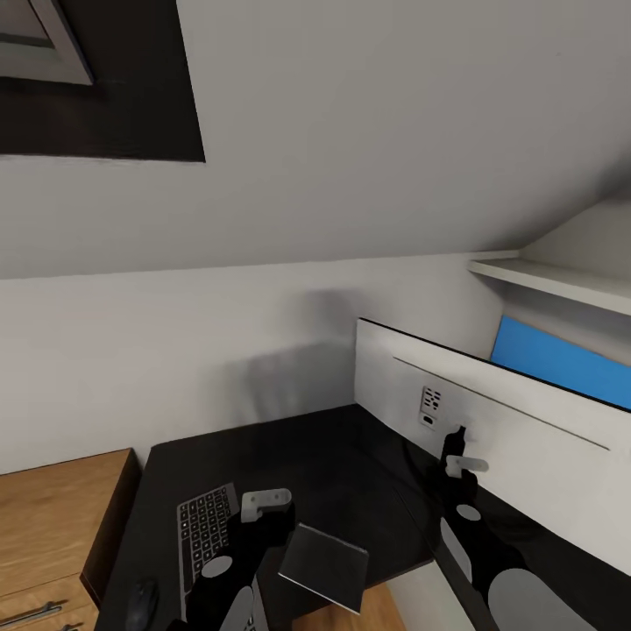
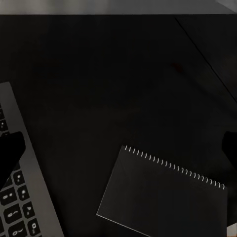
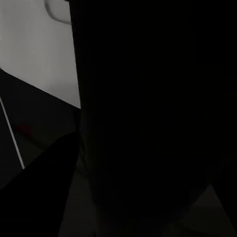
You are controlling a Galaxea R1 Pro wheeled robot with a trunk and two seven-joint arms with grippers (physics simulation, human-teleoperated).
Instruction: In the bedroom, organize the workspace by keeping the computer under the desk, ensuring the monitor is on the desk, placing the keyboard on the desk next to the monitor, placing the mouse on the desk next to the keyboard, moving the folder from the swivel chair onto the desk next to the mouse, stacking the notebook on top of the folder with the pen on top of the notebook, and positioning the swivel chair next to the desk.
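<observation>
**Both arms over the black tabletop**

Nearest me, my left end effector (image 1: 263,506) hung over the tabletop (image 1: 333,456) with its fingers spread and nothing between them. The keyboard (image 1: 203,530) lay just beside it, a dark mouse (image 1: 141,603) near the front edge. A dark spiral notebook (image 2: 163,195) lay flat beside the keyboard. My right end effector (image 1: 456,463) was up against the monitor (image 1: 508,421); I could not tell its state. Farther back, the monitor's pale rear faced me, a blue panel (image 1: 561,361) behind it.

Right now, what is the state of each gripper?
Left gripper: open, holding nothing, above the desk.
Right gripper: cannot be told.
</observation>
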